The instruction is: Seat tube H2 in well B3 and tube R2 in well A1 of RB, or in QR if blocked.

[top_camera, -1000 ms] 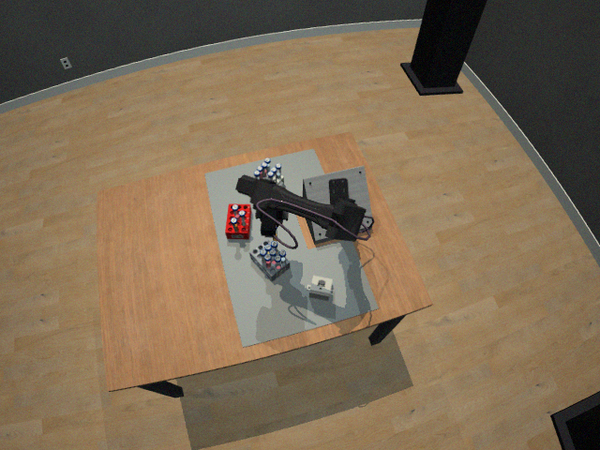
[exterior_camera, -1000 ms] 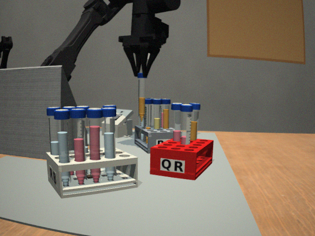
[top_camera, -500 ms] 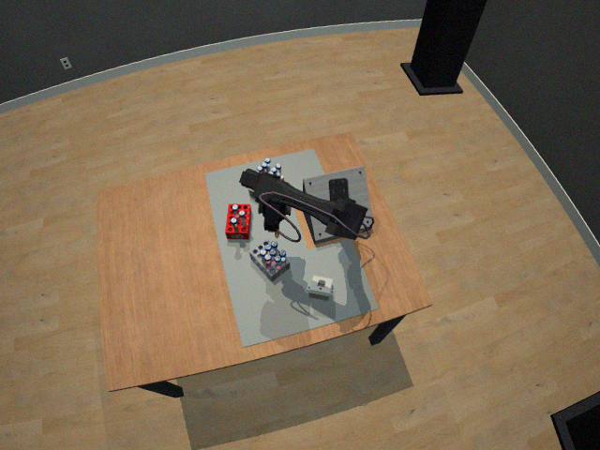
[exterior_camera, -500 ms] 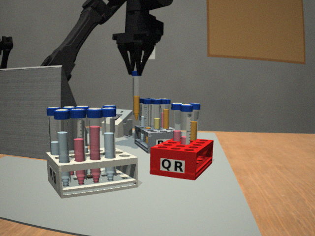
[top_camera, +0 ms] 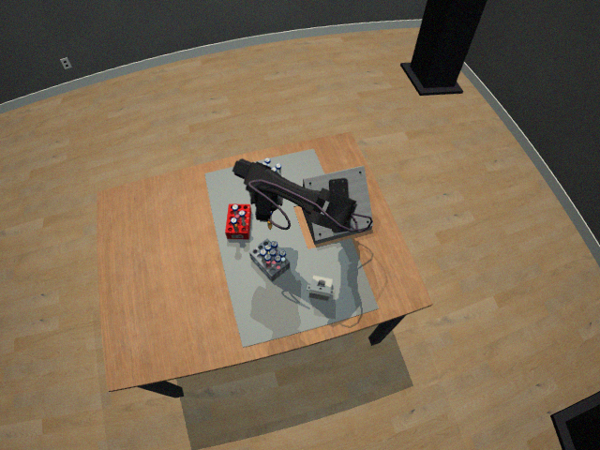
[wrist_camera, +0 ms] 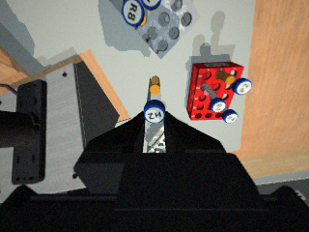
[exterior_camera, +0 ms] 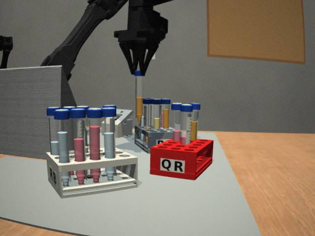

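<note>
Your jaws (top_camera: 269, 221) (exterior_camera: 138, 73) gripped tube H2 (top_camera: 269, 225) (exterior_camera: 139, 87) (wrist_camera: 154, 112) by its cap, upright beneath them; carried too low, its tip could have clipped the crowded caps of white rack RB (exterior_camera: 99, 162); a slightly misaligned descent toward B3 could have jammed it on the rim.

Lab-type bench: capped sample tubes (exterior_camera: 94, 134) in labelled racks (exterior_camera: 173, 162), grey bench mat (top_camera: 271, 314) beneath.

one red rack (top_camera: 237, 236) (exterior_camera: 155, 162) (wrist_camera: 197, 72), one grey rack (top_camera: 263, 265) (exterior_camera: 152, 142) (wrist_camera: 164, 34), one white rack (exterior_camera: 98, 163)
</note>
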You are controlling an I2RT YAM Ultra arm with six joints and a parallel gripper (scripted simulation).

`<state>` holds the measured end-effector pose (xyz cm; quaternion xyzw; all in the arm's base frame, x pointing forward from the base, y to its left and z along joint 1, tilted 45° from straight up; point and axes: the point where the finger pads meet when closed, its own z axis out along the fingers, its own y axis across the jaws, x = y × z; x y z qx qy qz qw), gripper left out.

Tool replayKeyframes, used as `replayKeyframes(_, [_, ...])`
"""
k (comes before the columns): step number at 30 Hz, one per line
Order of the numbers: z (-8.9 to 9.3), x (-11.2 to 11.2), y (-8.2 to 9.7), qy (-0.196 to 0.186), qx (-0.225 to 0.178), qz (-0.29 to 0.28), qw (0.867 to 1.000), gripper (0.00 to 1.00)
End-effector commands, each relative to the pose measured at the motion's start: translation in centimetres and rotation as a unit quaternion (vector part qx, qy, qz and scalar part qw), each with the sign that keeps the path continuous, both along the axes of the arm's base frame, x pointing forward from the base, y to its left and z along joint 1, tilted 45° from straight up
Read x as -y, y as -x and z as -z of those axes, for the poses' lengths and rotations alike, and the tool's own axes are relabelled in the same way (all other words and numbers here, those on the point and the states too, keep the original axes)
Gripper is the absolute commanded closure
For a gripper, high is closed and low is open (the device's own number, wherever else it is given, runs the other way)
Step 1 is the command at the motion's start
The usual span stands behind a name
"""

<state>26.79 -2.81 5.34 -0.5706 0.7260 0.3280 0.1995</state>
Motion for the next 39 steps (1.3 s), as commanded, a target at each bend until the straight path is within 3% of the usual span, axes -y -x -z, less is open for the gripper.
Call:
replayKeyframes(1, [0.8,1.7,-1.0,0.009,0.015,0.004,1.0,1.0])
replayKeyframes(22, [4.6,5.3,-3.0,0.003,0.004,0.004,1.0,1.0])
replayKeyframes(24, [4.5,5.3,-3.0,0.005,-0.024,0.034,0.999,1.0])
replayKeyframes(25, [3.5,5.5,-3.4,0.014,-0.02,0.047,0.999,1.0])
replayKeyframes(28, [3.6,5.4,-3.3,0.015,-0.057,0.083,0.995,1.0])
replayKeyframes(30, [3.6,5.4,-3.3,0.015,-0.057,0.083,0.995,1.0])
replayKeyframes(39, [3.9,5.2,-2.9,0.022,-0.167,0.187,0.968,1.0])
